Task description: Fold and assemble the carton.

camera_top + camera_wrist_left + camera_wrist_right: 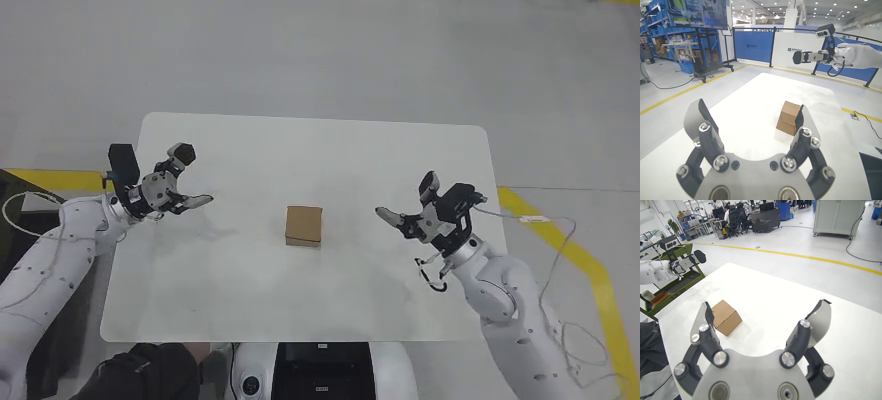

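I judge the small brown cardboard carton (304, 225) light, crushable; grip opposite walls. Flanking it, left pincer (196, 177) and right pincer (405, 197) both released.

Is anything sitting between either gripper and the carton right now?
Nothing visible does. The carton sits mid-table, with plain tabletop between it and the left gripper on one side and the right gripper on the other. Both grippers are open, not touching it.

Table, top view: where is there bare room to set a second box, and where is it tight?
Bare table beyond the carton, in front of it, and in the gaps between it and each arm's open jaws. Crowded only at the side edges, by the jaws.
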You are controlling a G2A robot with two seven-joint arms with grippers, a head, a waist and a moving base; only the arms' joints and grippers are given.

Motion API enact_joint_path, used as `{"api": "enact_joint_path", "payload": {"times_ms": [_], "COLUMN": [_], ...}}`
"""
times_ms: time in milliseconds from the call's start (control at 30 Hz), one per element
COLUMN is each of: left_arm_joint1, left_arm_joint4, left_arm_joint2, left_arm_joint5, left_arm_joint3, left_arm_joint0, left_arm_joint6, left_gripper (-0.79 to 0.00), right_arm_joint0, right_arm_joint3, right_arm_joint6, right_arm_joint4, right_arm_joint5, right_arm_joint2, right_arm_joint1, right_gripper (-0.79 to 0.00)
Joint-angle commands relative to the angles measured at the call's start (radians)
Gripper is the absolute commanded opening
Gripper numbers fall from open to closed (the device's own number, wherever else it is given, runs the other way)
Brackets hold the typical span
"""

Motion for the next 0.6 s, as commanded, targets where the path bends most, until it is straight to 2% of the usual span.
{"api": "enact_joint_path", "payload": {"times_ms": [0,333,567], "left_arm_joint1": [0.007,0.025,0.025], "left_arm_joint4": [-0.008,-0.014,-0.018], "left_arm_joint2": [-0.027,-0.128,-0.138], "left_arm_joint5": [-0.008,-0.028,-0.028], "left_arm_joint3": [0.004,-0.046,-0.056], "left_arm_joint0": [0.009,0.062,0.069], "left_arm_joint6": [-0.008,-0.043,-0.055], "left_gripper": [0.000,0.000,-0.001], "right_arm_joint0": [-0.009,-0.019,-0.018], "right_arm_joint3": [-0.024,-0.093,-0.098], "right_arm_joint6": [0.005,0.080,0.085], "right_arm_joint4": [-0.002,0.042,0.046], "right_arm_joint5": [-0.001,0.034,0.039], "right_arm_joint2": [0.026,0.086,0.086], "right_arm_joint1": [0.004,0.011,0.012], "right_gripper": [0.000,0.000,0.000]}}
